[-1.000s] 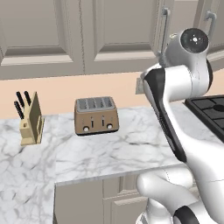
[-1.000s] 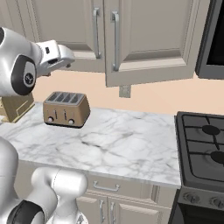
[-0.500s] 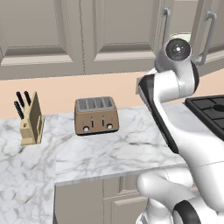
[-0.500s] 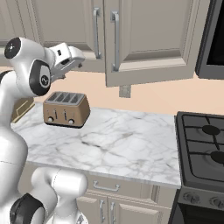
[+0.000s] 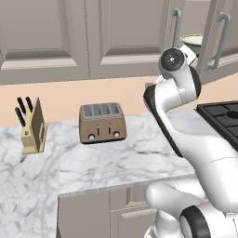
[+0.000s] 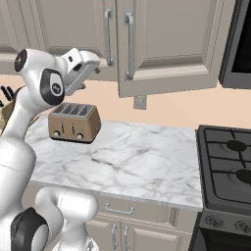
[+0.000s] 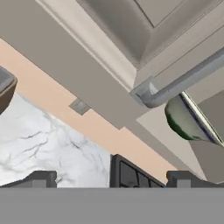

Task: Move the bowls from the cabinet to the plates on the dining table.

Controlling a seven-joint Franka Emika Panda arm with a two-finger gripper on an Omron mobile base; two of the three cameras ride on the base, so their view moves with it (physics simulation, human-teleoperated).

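A pale green glossy bowl [image 5: 192, 40] sits inside the grey-beige wall cabinet [image 5: 125, 32], seen through the gap of its ajar right door. In the hand view the bowl [image 7: 183, 120] shows behind the door's edge, just past the end of the metal bar handle [image 7: 188, 81]. My gripper [image 6: 96, 68] is raised in front of the cabinet [image 6: 162, 44], left of its two door handles and level with the doors' lower part. Its finger tips [image 7: 39, 178] stand wide apart, open, with nothing between them. The plates and the dining table are out of view.
A brown toaster [image 5: 102, 123] and a knife block [image 5: 32, 132] stand at the back of the marble worktop [image 5: 135, 158]. A black stove [image 6: 230, 162] lies to the right, with a dark appliance [image 6: 238, 44] above it. A wall outlet [image 6: 140, 102] sits under the cabinet.
The arm's elbow has swung in towards the worktop's middle, and the hand has edged slightly right and down towards the ajar door. The jaws stayed open; the camera has not moved.
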